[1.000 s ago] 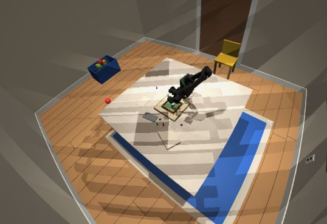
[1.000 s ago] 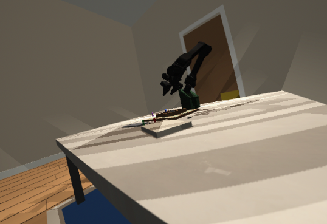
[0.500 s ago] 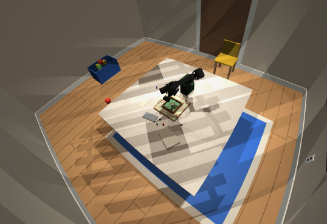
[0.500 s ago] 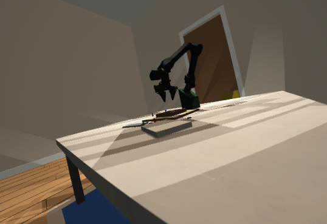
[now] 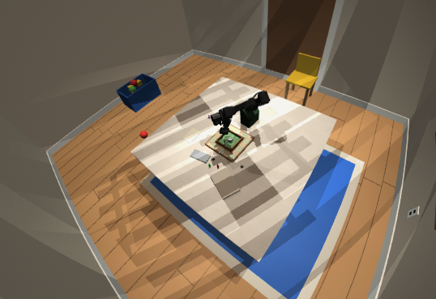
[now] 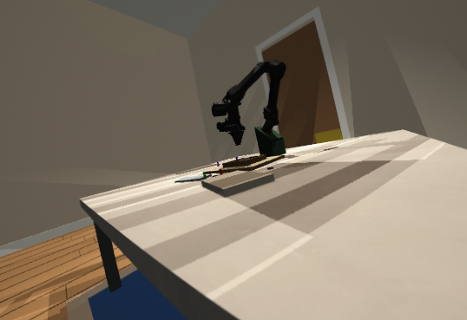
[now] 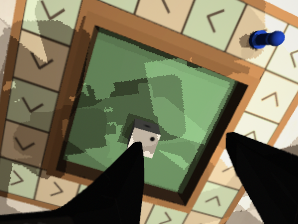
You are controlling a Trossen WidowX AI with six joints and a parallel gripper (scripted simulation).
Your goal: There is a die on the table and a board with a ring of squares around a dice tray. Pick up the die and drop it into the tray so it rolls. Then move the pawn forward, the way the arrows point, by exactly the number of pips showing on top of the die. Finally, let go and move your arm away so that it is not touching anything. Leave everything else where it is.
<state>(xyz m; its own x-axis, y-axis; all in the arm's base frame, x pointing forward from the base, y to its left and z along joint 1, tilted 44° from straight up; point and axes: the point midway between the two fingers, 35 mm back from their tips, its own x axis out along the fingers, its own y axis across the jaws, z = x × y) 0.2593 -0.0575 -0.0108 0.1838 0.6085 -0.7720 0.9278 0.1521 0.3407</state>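
Right now the gripper (image 7: pixel 182 165) hangs over the board (image 7: pixel 85 22) with its two black fingers partly apart and nothing between them. Below it, the white die (image 7: pixel 145 140) sits on the green floor of the tray (image 7: pixel 200 110), near the left finger. One pip shows on the side I can see; I cannot tell which face is on top. Around the tray runs the ring of squares (image 7: pixel 220 20) with arrows. Far to the right, the blue pawn (image 7: pixel 266 38) stands on the square next to the corner. Everything rests on the table (image 6: pixel 330 212).
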